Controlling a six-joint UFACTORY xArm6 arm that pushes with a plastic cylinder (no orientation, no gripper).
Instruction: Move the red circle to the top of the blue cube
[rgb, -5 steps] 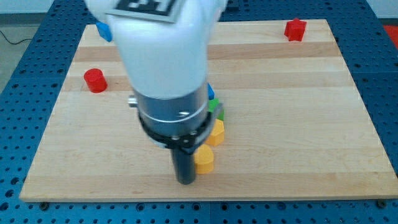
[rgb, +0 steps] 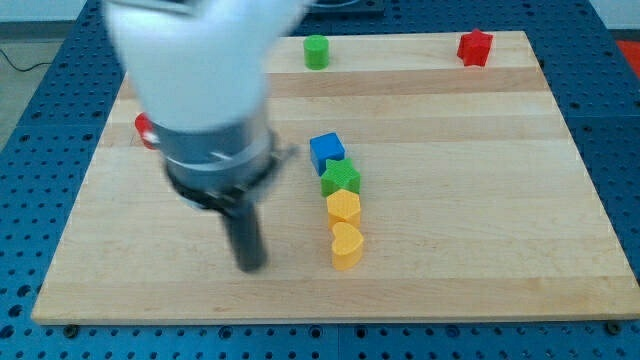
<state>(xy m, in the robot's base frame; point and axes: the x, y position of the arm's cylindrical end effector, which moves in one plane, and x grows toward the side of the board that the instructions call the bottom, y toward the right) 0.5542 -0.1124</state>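
Note:
The red circle (rgb: 143, 128) lies near the board's left edge, mostly hidden behind my arm. The blue cube (rgb: 326, 151) sits at the board's middle, heading a short column: a green star-like block (rgb: 341, 179), a yellow hexagon (rgb: 344, 208) and a yellow heart (rgb: 347, 245) below it. My tip (rgb: 249, 265) is near the view's bottom, left of the yellow heart and well below and right of the red circle. It touches no block.
A green cylinder (rgb: 317, 51) stands near the top edge at the middle. A red star-like block (rgb: 476, 47) sits at the top right corner. The wooden board (rgb: 480, 200) rests on a blue perforated table.
My arm has swung to the view's left, and the tip has moved away from the yellow heart. The blue cube and green cylinder are now uncovered; the red circle is now partly covered.

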